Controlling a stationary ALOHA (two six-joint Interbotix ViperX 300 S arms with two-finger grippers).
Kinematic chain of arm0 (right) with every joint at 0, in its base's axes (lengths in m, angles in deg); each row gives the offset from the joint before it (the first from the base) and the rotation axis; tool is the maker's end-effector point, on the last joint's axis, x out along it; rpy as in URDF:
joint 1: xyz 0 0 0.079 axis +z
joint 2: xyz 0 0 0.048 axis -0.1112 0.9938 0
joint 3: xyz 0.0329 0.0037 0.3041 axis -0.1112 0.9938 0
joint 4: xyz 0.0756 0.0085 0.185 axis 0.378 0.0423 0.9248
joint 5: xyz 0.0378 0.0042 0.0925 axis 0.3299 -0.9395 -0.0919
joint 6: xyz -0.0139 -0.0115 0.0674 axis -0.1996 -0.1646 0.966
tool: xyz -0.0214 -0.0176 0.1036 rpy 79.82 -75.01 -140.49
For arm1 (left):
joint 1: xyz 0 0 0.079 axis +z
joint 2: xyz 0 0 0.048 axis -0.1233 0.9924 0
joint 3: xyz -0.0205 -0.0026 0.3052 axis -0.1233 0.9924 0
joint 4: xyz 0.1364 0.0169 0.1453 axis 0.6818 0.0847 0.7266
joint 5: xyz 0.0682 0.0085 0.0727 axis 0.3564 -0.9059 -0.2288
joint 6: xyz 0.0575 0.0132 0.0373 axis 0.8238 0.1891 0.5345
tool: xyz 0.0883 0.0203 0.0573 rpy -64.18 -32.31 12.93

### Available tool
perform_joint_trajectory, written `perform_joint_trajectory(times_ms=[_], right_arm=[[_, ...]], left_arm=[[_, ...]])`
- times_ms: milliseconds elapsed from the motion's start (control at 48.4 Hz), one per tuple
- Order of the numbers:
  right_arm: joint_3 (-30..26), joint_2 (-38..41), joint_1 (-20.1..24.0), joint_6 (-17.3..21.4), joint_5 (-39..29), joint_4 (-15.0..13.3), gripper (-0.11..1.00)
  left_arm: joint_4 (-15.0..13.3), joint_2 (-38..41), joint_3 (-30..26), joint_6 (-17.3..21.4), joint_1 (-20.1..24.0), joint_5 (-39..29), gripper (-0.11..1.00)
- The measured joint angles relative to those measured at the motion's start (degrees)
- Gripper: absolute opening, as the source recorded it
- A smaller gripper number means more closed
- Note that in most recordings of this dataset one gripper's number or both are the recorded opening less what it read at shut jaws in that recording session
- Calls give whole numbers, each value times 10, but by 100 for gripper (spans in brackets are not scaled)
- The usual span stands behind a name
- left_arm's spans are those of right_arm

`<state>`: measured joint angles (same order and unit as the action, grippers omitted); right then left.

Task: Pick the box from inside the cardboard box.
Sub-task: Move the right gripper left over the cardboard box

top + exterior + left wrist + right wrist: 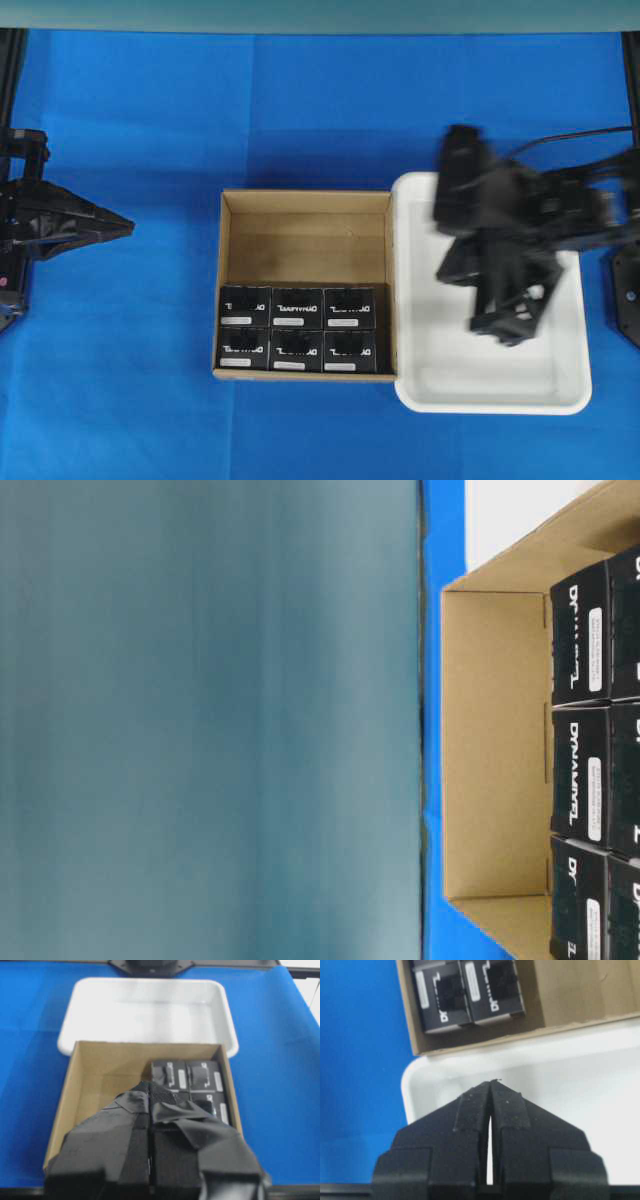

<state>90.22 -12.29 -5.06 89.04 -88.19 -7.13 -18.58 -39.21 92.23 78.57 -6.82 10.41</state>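
Six black boxes (pixel 297 328) half fill the cardboard box (pixel 305 212); both end effectors closed, empty.

Matt brown corrugated cardboard box (pixel 305 215) holds matt black boxes (pixel 296 308); beside it, a smooth glossy white plastic tray (pixel 420 385) on blue cloth (pixel 130 330).

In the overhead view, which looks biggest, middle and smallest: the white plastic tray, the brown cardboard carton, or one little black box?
1. White plastic tray, slightly larger than the carton.
2. Brown cardboard carton.
3. Small black box, by far the smallest; all six look alike.
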Motion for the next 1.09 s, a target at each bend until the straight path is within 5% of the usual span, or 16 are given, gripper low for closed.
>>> perform_joint_trajectory(times_ms=[558,950,1095], right_arm=[[-179,215,-19,-98,-122,1,2],[-218,276,-32,-126,-125,1,8],[-223,280,-34,-126,-125,1,23]], left_arm=[[0,-20,-3,-1,-7,-41,-7],[0,-33,-4,-2,-18,-54,-7],[0,-33,-4,-2,-20,-54,-7]])
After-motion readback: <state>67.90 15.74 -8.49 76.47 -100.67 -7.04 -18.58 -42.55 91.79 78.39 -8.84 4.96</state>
